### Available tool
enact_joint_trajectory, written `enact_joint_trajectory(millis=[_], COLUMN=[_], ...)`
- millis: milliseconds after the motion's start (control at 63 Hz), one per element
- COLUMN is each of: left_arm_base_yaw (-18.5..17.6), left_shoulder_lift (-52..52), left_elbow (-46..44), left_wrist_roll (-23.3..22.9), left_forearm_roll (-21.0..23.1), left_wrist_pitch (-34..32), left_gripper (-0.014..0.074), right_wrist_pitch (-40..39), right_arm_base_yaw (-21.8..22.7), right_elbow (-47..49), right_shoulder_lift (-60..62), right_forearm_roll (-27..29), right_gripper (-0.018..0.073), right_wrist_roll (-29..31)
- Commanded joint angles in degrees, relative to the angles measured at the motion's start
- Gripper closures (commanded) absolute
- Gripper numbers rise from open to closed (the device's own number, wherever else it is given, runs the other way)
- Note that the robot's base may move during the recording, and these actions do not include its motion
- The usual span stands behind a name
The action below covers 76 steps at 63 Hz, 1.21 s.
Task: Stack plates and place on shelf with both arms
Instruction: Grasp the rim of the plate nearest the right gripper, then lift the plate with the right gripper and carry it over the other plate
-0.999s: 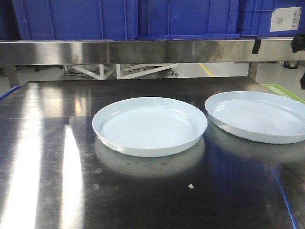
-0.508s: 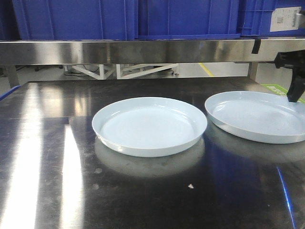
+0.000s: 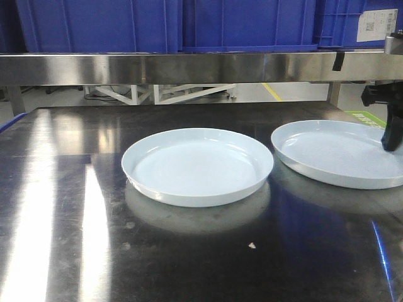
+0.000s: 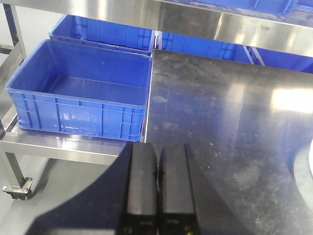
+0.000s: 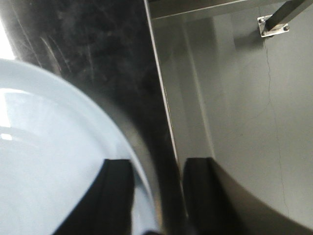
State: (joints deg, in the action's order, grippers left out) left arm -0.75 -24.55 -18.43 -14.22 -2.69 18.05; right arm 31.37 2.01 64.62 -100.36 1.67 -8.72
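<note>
Both plates lie flat on the dark steel tabletop (image 3: 56, 251), side by side and just apart: the centre plate (image 3: 196, 168) near the middle, the right plate (image 3: 337, 151) at the right edge of the front view, neither stacked yet. Your right gripper (image 5: 157, 166) is at the right plate's right rim with its fingers (image 5: 116, 196) apart, one over the inside of the plate and one outside, so the rim sits in the gap. The wrist view is blurred, so I cannot tell whether a pad touches. The step looks like grasping this plate to lift it onto the centre one. Go low enough that the pads catch the upturned rim fully before you close. The glaze looks slippery and the rim is low, so a shallow pinch may slide off. Lift level and clear the centre plate's rim before lowering. Your left gripper (image 4: 156, 152) has its fingers pressed together on nothing, off the tabletop's left edge near an open blue crate (image 4: 78, 93). The shelf rail (image 3: 189, 66) runs across the far side.
</note>
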Motion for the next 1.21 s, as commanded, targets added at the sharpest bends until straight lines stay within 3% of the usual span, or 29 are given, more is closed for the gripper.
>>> enact_joint_trajectory(millis=[0, 48, 95, 603, 745, 1190], left_arm_base_yaw=[-0.3, -0.3, -0.3, -0.3, -0.3, -0.3], left_shoulder_lift=[-0.1, -0.1, -0.1, -0.1, -0.1, -0.1], left_elbow=[-1.5, -1.5, -1.5, -1.5, -1.5, -1.5], left_wrist_roll=[-0.5, -0.5, -0.5, -0.5, -0.5, -0.5], left_forearm_roll=[0.0, 0.0, 0.0, 0.0, 0.0, 0.0], left_wrist_pitch=[-4.7, -4.7, -4.7, -4.7, -4.7, -4.7], left_gripper=[0.0506, 0.0506, 0.0506, 0.0506, 0.0506, 0.0506], right_wrist_pitch=[-1.8, -1.6, -1.3, 4.8, 5.6, 3.7], right_arm_base_yaw=[0.5, 0.5, 0.5, -1.4, -5.2, -23.7], right_elbow=[2.0, 2.4, 3.2, 16.2, 16.5, 16.5], right_shoulder_lift=[2.5, 2.5, 2.5, 10.5, 11.8, 9.5], right_forearm_roll=[-1.1, -1.7, -2.3, -2.7, -0.7, 0.8], right_gripper=[0.0446, 0.0527, 0.0487, 0.0511, 0.0511, 0.0511], right_wrist_roll=[0.5, 0.5, 0.5, 0.5, 0.5, 0.5])
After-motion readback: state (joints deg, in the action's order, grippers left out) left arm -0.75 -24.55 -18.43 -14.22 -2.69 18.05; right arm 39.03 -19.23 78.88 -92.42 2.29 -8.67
